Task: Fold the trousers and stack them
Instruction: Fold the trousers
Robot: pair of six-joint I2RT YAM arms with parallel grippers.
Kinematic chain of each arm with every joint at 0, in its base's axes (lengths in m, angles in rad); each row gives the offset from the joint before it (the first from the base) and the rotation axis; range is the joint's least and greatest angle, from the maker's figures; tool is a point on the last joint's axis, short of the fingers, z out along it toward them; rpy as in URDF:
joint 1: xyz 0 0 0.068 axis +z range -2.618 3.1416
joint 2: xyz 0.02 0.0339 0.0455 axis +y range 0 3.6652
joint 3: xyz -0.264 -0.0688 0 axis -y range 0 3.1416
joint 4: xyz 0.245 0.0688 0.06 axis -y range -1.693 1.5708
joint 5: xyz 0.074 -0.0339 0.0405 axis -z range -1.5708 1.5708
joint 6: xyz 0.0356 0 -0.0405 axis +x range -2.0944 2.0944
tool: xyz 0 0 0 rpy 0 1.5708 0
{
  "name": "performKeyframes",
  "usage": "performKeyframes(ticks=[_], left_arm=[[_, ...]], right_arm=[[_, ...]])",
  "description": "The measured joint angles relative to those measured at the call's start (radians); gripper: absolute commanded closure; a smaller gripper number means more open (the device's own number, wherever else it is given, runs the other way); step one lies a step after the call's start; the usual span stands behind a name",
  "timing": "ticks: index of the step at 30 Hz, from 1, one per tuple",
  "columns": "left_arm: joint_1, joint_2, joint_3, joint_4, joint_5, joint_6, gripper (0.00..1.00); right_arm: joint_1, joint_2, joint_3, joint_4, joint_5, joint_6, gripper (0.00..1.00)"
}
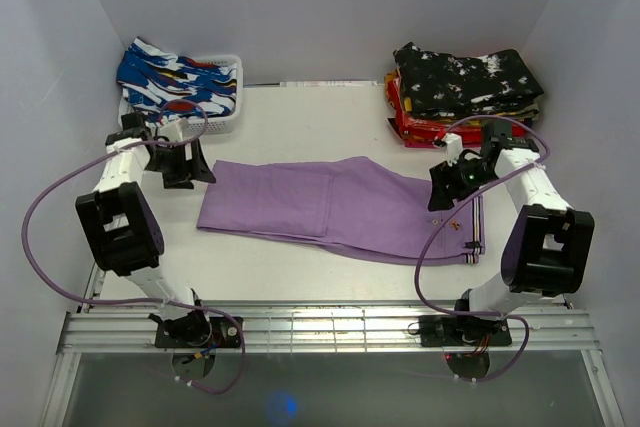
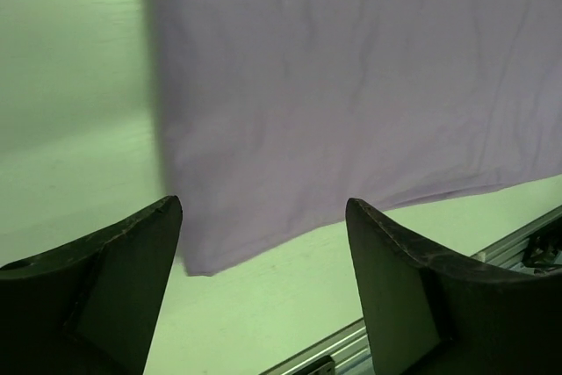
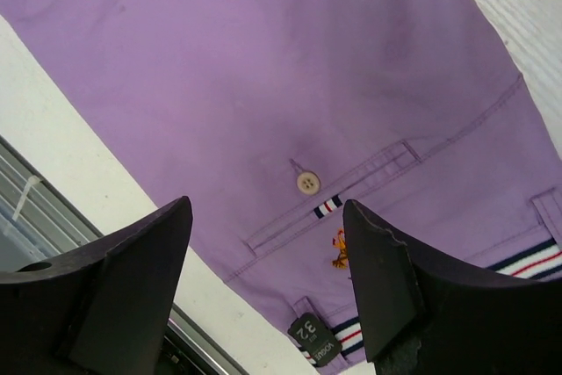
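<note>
The purple trousers (image 1: 330, 209) lie flat across the middle of the tabletop (image 1: 300, 117), legs toward the left and waistband toward the right. The left gripper (image 1: 186, 169) hangs just off the leg ends, its jaws apart and empty. The right gripper (image 1: 446, 187) hovers over the back-pocket button (image 3: 307, 183), jaws likewise apart with nothing between them. The main risk looks like a shallow pinch: catching only the top layer would drag the layers apart and wrinkle the fold. Uneven lifts by the two arms could skew the cloth, and a crooked bundle would sit badly on the folded pile (image 1: 465, 97) at the back right.
</note>
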Motion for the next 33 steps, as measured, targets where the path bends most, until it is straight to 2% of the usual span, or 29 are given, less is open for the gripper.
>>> performKeyframes(ticks=[2, 7, 13, 19, 25, 33], left_arm=[[0.053, 0.057, 0.016, -0.005, 0.001, 0.032, 0.20], [0.145, 0.211, 0.039, -0.010, 0.045, 0.082, 0.22], [0.136, 0.275, 0.031, 0.021, 0.151, 0.082, 0.27], [0.129, 0.303, 0.016, 0.087, 0.226, 0.050, 0.44], [0.131, 0.332, -0.022, 0.136, 0.254, 0.019, 0.47], [0.138, 0.317, -0.048, 0.176, 0.246, -0.011, 0.39]], right_arm=[[-0.013, 0.001, 0.000, -0.007, 0.022, -0.004, 0.25], [-0.063, -0.003, -0.004, -0.047, 0.088, -0.032, 0.25], [-0.215, -0.009, 0.000, -0.119, 0.135, -0.091, 0.25], [-0.332, 0.013, 0.040, -0.180, 0.153, -0.135, 0.25], [-0.343, 0.022, 0.053, -0.199, 0.164, -0.152, 0.25], [-0.346, 0.040, 0.083, -0.213, 0.163, -0.152, 0.25]])
